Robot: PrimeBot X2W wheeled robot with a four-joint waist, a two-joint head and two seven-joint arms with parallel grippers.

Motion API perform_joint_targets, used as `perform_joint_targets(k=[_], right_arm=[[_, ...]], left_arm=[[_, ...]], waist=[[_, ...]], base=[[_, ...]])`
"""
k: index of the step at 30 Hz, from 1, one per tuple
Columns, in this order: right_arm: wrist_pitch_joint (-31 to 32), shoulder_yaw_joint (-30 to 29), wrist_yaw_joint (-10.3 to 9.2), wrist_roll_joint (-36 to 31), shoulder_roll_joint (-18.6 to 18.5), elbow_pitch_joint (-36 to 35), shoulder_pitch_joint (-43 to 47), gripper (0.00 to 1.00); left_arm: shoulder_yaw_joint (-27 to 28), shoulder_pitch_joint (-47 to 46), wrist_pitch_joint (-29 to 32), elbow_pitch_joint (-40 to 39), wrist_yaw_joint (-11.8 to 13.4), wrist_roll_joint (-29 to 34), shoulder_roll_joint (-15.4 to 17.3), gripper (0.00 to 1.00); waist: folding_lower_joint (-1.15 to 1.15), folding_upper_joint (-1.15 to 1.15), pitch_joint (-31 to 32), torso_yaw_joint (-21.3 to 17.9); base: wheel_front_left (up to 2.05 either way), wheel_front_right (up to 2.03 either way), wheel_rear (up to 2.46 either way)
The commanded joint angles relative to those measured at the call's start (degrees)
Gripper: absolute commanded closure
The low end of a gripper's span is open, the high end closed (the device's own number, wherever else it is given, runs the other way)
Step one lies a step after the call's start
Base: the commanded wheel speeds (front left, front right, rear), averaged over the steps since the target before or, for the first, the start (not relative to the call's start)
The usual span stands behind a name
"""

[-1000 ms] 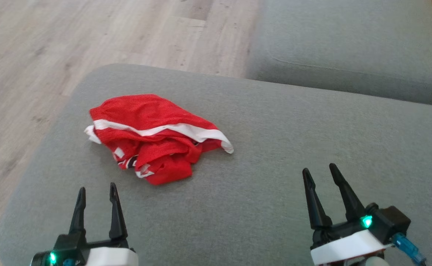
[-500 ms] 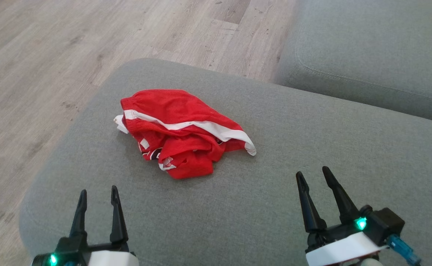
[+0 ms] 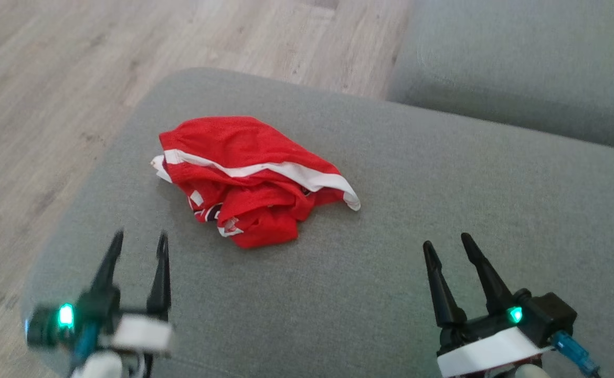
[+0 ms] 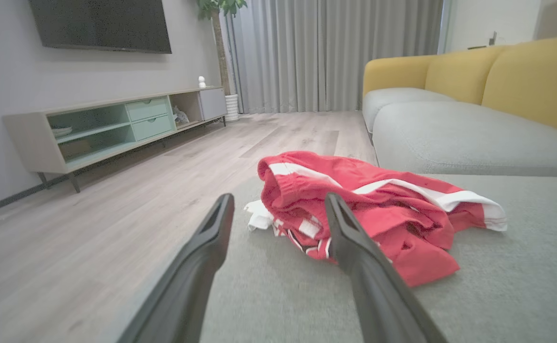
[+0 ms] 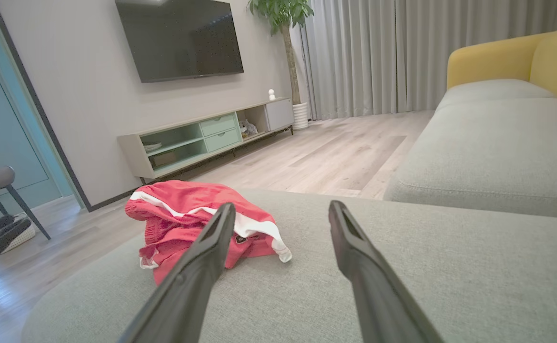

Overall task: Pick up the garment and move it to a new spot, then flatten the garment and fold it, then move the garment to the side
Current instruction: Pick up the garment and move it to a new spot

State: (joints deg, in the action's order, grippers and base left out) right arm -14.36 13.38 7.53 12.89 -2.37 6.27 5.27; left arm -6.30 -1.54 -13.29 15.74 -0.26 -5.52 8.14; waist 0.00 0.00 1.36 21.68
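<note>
Pickup stage: my left pincer and right pincer wide, empty, short of the garment; next I reach and pinch.

No readable txt, labels or nos. anywhere, garment markings illegible
</note>
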Motion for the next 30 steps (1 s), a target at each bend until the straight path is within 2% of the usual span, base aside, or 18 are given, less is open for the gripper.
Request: perform_joint_targets(k=[1, 5, 8, 14, 18, 23, 30], right_arm=[[-0.6, 0.8, -0.04, -0.4, -0.5, -2.0, -2.9, 0.0], [-0.6, 0.4, -0.04, -0.7, -0.5, -2.3, -4.2, 0.0], [-0.6, 0.2, -0.04, -1.2, -0.5, -2.4, -5.6, 0.0], [-0.6, -0.6, -0.04, -2.0, -0.5, -2.4, -7.3, 0.0], [-0.6, -0.9, -0.04, -2.5, -0.5, -2.0, -8.0, 0.0], [-0.6, -1.2, -0.04, -2.7, -0.5, -2.0, -8.5, 0.0], [-0.6, -1.1, -0.04, -2.8, -0.5, -2.1, -9.2, 0.0]], left_arm=[[1.0, -6.0, 0.5, -1.5, -0.7, 0.7, 1.3, 0.0], [-2.9, -14.7, 5.6, 2.4, -5.2, 2.6, 5.3, 0.0], [-7.4, -23.3, 10.4, 7.5, -6.9, 2.9, 8.9, 0.0], [-13.2, -32.2, 17.8, 17.2, -7.2, -0.7, 12.4, 0.0], [-16.0, -36.2, 17.7, 21.7, -7.2, -1.5, 14.5, 0.0], [-18.2, -39.1, 17.4, 25.5, -7.2, -1.8, 15.1, 0.0], [-24.7, -42.3, 20.1, 31.5, -7.2, -4.6, 15.5, 0.0]], waist=[[0.0, 0.0, -1.1, -0.6], [0.0, 0.0, -3.3, -1.8], [0.0, 0.0, -5.8, -3.5], [0.0, 0.0, -8.6, -6.1], [0.0, 0.0, -9.8, -7.5], [0.0, 0.0, -10.9, -8.4], [0.0, 0.0, -12.0, -9.6]], base=[[0.0, 0.0, 0.0], [0.0, 0.0, 0.0], [0.0, 0.0, 0.0], [0.0, 0.0, 0.0], [0.0, 0.0, 0.0], [0.0, 0.0, 0.0], [0.0, 0.0, 0.0]])
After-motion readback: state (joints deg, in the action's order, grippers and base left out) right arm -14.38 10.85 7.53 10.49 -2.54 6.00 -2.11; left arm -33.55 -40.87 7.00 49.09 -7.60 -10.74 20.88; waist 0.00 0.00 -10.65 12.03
